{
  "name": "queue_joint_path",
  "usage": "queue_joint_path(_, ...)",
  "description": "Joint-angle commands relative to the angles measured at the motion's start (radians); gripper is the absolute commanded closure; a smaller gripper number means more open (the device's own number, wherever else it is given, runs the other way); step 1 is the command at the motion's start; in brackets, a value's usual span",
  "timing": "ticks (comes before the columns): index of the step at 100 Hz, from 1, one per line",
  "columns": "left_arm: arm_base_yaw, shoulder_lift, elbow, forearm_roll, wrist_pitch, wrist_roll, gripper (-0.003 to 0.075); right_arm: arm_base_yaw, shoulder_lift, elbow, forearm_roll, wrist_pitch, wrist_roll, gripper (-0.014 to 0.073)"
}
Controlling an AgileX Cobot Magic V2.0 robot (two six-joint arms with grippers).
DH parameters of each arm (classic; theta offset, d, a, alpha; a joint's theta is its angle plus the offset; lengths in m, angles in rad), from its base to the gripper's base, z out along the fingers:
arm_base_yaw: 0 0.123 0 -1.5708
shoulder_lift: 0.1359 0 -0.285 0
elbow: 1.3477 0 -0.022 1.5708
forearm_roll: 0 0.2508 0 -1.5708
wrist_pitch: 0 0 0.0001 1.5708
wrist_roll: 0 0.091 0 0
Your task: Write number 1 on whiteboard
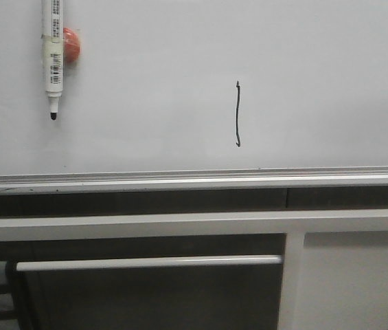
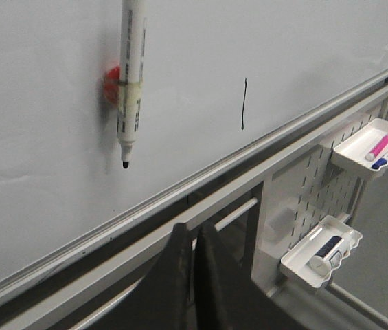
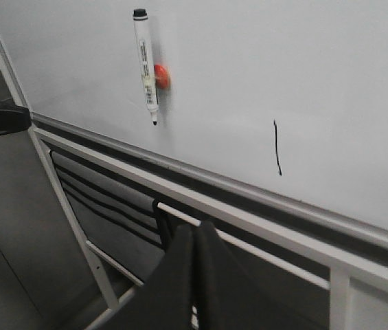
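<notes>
At the bottom of each wrist view, the left gripper (image 2: 194,275) and the right gripper (image 3: 194,275) have their dark fingers pressed together and hold nothing. Behind them, past the silver tray rail (image 1: 194,180), the whiteboard (image 1: 331,82) carries the number 1 (image 1: 237,114) just right of the front view's center, and the marker (image 1: 54,55) hangs uncapped at upper left. The writing looks finished, so I think it is best to keep both arms back and not smear the stroke.
</notes>
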State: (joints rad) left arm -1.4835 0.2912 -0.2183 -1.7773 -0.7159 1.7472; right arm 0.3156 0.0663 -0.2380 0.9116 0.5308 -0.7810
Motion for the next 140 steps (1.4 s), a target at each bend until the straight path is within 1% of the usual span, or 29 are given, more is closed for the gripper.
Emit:
queue_joint_path(1,-0.007,0.007,0.001,-0.019,0.025,-0.010,0.0741,-0.006,0.005,0.006,0.088,-0.103,0.001,0.0657)
queue_joint_path(12,-0.007,0.007,0.033,-0.038,0.028,-0.014,0.0741,-0.006,0.005,0.016,0.089,-0.122,0.001,0.0657)
queue_joint_path(34,-0.007,0.007,0.030,-0.003,0.033,-0.019,0.0741,-0.006,0.005,0.016,0.094,-0.122,0.001,0.0657)
queue_joint_path(71,-0.007,0.007,0.030,-0.062,0.039,-0.041,0.0741,-0.006,0.005,0.016,0.094,-0.122,0.001,0.0657)
queue_joint_path(140,-0.007,0.007,0.030,-0.061,0.039,-0.041,0.0741,-0.006,0.005,0.016,0.094,-0.122,0.001,0.0657)
